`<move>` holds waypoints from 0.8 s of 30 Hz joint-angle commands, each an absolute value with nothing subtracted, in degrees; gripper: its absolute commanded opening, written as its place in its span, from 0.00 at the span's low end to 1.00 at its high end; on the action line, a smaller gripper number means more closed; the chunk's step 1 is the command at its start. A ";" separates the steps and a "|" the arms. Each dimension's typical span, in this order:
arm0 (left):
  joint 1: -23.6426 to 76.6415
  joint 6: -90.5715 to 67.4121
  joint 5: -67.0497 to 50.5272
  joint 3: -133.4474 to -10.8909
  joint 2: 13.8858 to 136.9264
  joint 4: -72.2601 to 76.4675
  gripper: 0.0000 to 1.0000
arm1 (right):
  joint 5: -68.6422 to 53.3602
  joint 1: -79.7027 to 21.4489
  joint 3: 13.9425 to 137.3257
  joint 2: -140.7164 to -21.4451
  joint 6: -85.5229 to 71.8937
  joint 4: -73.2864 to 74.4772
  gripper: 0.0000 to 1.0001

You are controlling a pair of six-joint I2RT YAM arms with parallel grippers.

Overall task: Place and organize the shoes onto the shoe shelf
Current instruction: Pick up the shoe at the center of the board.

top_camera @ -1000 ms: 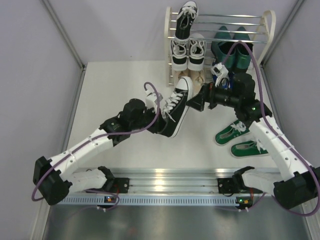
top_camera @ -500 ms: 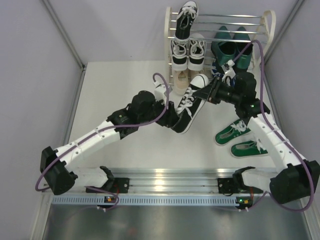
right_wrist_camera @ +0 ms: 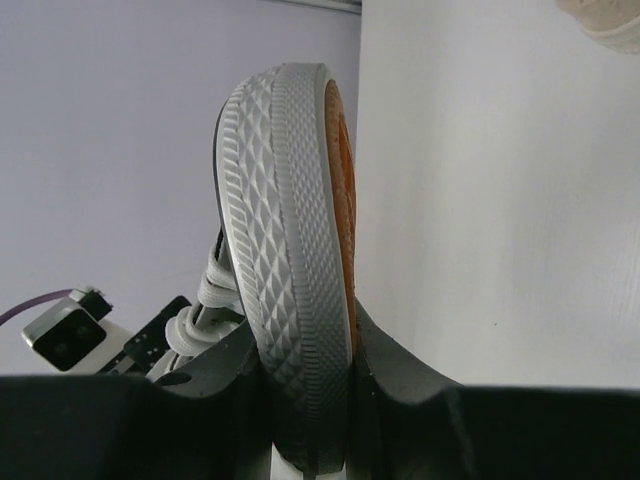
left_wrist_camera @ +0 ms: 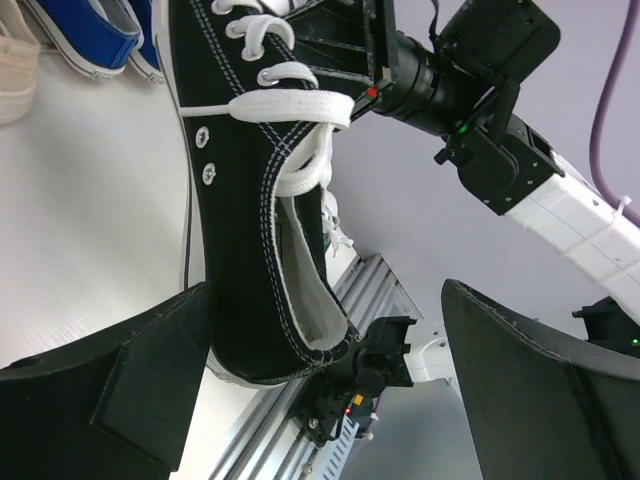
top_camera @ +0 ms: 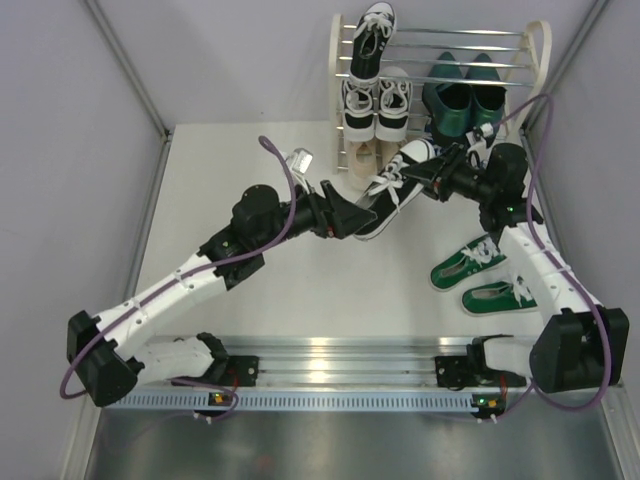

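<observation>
Between both arms, off the tabletop (top_camera: 230, 170), hangs one black-and-white sneaker (top_camera: 392, 190).
Its toe is pinched by the right fingers (right_wrist_camera: 400, 400); the left fingers (left_wrist_camera: 110, 400) stand spread wide around its heel, the shoe shelf (top_camera: 450, 45) just beyond.

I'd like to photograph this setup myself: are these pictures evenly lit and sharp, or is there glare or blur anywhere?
Top external: even, soft light, faint shadows under the arms, bright glare on the metal rail. Left wrist: black-and-white sneaker sharp, the near left gripper fingers dark and featureless. Right wrist: the sneaker's sole tread crisp, right gripper fingers below nearly black.
</observation>
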State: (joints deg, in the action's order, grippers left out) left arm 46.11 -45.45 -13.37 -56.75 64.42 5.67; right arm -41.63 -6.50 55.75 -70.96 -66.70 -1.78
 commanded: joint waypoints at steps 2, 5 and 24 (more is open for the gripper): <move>45.97 -51.24 -18.20 -56.78 68.28 11.95 0.98 | -43.94 -5.01 57.83 -69.78 -73.30 -9.84 0.00; 45.97 -50.45 -14.86 -56.60 68.29 10.99 0.98 | -44.38 -4.05 58.09 -69.52 -74.27 -10.37 0.00; 45.97 -56.43 -12.47 -62.30 74.44 13.18 0.68 | -45.35 -2.46 58.01 -68.82 -77.17 -14.15 0.00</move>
